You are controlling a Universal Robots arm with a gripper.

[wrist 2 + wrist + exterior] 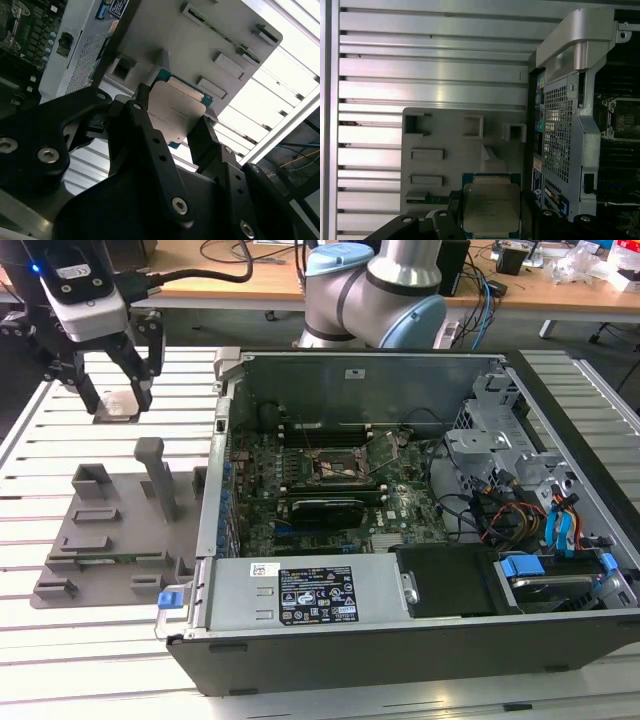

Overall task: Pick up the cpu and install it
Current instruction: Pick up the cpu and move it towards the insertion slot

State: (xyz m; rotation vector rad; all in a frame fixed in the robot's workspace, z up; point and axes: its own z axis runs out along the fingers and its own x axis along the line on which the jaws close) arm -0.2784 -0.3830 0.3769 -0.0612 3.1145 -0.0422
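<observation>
We see the gripper at the far end of the slatted metal table, on the exterior view's left. It is closed on the cpu. In the second wrist view its 2 black fingers press against opposite edges of the cpu, whose silver-grey top faces the camera with a thin green rim showing behind it. In the first wrist view the cpu sits square between the finger ends, metal top up.

From the exterior view we cannot tell whether the chip is clear of the table or touching it. The grey holder tray lies on the same table, nearer the camera than the gripper. In both wrist views we see the tray beyond the chip, its shallow recesses and raised tabs visible.

On the exterior view's right of the tray stands the open computer case, lying on its side with the motherboard exposed. The socket sits near the middle of the board, well apart from the gripper, with its metal frame around a dark square. The arm's blue-and-grey joints rise behind the case.
</observation>
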